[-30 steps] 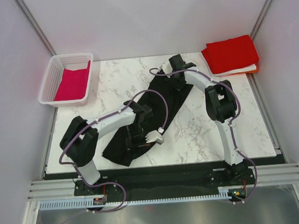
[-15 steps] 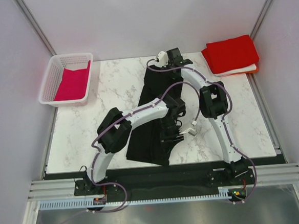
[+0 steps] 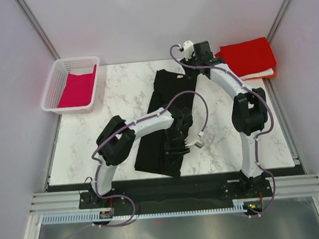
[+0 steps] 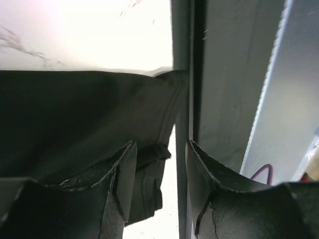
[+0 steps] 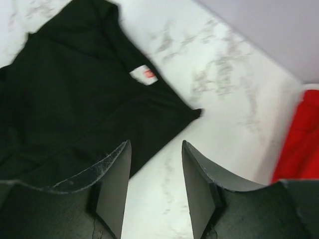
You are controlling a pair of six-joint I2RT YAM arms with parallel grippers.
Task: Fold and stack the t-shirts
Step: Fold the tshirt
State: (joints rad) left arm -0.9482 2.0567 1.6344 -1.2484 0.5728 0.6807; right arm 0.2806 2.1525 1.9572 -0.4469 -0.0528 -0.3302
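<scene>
The black t-shirt (image 3: 165, 89) lies lengthwise down the middle of the marble table, its near end at the front edge. Its pale neck label (image 5: 144, 74) shows in the right wrist view. My left gripper (image 3: 173, 150) is open and low over the shirt's near right part; in its wrist view the black cloth (image 4: 75, 114) lies under and between the jaws (image 4: 159, 169), ungripped. My right gripper (image 3: 198, 56) is open and empty, raised at the far edge just right of the collar (image 5: 154, 184). A folded red t-shirt (image 3: 247, 56) tops a stack at the back right.
A white layer (image 3: 255, 74) and an orange one (image 3: 274, 74) show under the red shirt. The white lattice basket (image 3: 53, 86) at the back left holds a magenta shirt (image 3: 78, 89). Grey walls close in the sides and back. A metal rail (image 4: 219, 74) runs along the front edge.
The black shirt has swung from a diagonal to nearly straight down the table. My right gripper has moved up, off the collar. My left arm has shifted right over the near end.
</scene>
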